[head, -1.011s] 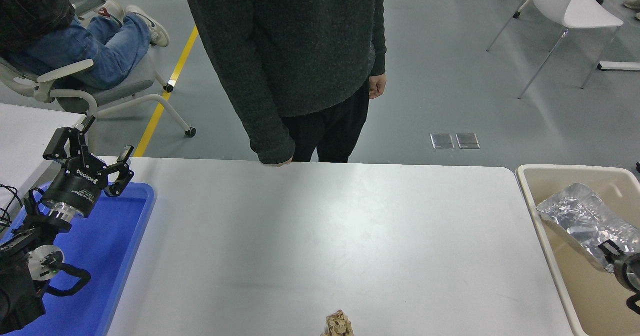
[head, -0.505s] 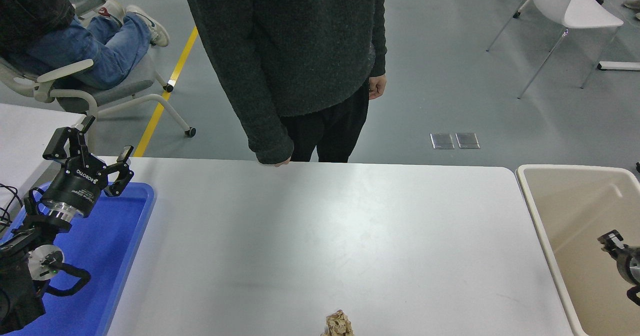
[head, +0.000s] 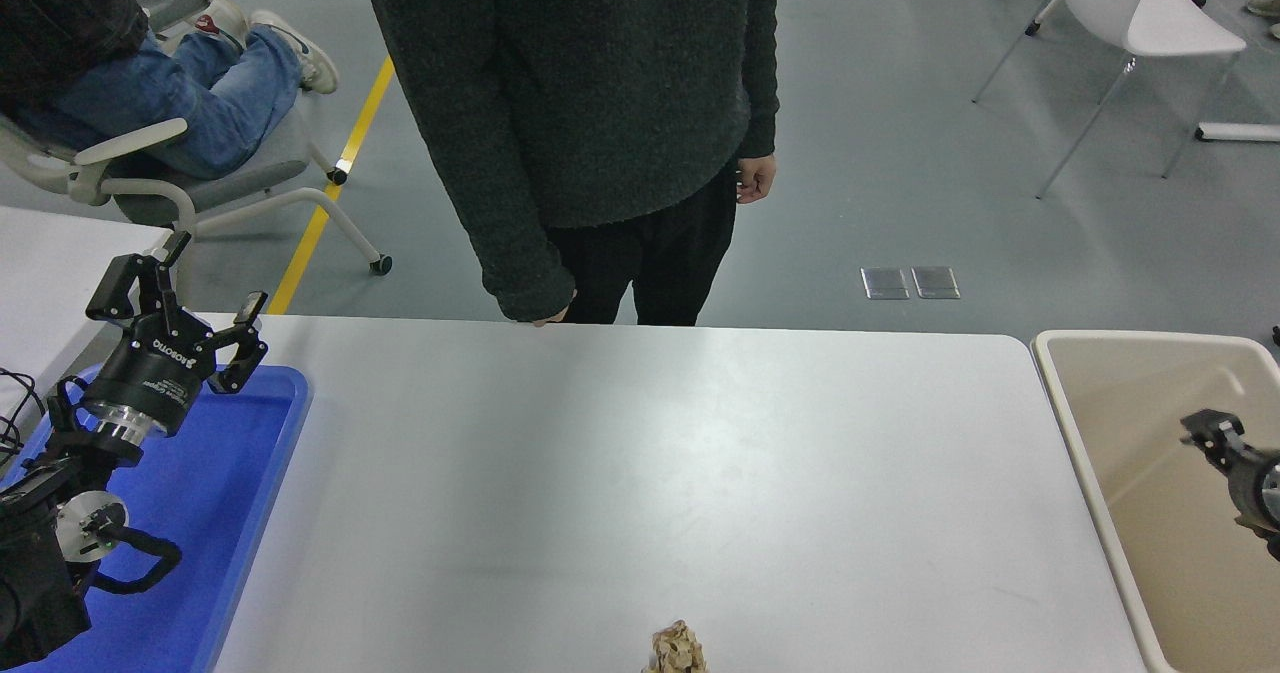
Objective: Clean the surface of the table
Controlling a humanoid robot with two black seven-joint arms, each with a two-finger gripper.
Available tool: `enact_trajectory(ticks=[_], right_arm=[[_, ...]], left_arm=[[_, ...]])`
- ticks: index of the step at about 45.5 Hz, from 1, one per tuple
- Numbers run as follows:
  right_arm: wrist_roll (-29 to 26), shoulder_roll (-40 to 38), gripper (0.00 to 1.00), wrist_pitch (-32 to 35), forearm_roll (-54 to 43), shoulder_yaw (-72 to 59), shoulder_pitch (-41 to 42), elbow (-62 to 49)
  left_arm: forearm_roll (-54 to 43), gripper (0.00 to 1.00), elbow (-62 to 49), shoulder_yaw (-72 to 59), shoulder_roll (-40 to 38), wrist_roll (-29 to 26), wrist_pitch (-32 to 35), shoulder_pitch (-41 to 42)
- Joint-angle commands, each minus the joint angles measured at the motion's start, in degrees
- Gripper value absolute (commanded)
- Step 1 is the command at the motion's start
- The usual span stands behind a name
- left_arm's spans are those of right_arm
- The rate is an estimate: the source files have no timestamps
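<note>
A crumpled brown wad [head: 677, 650] sits at the near edge of the table surface [head: 640, 473]. The left gripper [head: 185, 303] is spread wide over the blue tray [head: 235, 473]; the right gripper [head: 1215, 433], over the beige bin [head: 1110, 433], gives no clear view of its spread.

Even, bright indoor light falls from overhead, with no hard shadows anywhere. The white table [head: 640, 473] shows a soft pale sheen across its middle and a faint grey shadow band on its left half, near the blue tray [head: 235, 513]. The person [head: 580, 103] at the far side casts only a weak shadow on the floor. Focus is sharp throughout, with slight softness at the right edge around the beige bin [head: 1110, 513].
</note>
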Motion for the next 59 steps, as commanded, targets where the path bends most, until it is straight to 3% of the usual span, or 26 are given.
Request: enact_trajectory(ticks=[1, 12, 24, 43, 59], right_arm=[[0.1, -7.2, 1.00, -0.1, 0.2, 9.9, -1.2, 11.5], [0.1, -7.8, 1.00, -0.2, 0.3, 27.1, -7.2, 21.5], [3.0, 2.7, 1.00, -4.3, 0.3, 43.6, -12.2, 25.7], [14.6, 21.4, 1.00, -9.9, 0.2, 51.2, -13.3, 25.6], [17.8, 23.9, 1.00, -11.7, 0.2, 53.3, -13.4, 24.1]], left_arm=[[0.0, 1.00, 0.0, 0.0, 0.0, 0.0, 0.0, 0.0], [0.0, 1.00, 0.0, 0.0, 0.0, 0.0, 0.0, 0.0], [0.0, 1.00, 0.0, 0.0, 0.0, 0.0, 0.0, 0.0], [0.0, 1.00, 0.0, 0.0, 0.0, 0.0, -0.1, 0.0], [0.0, 1.00, 0.0, 0.0, 0.0, 0.0, -0.1, 0.0]])
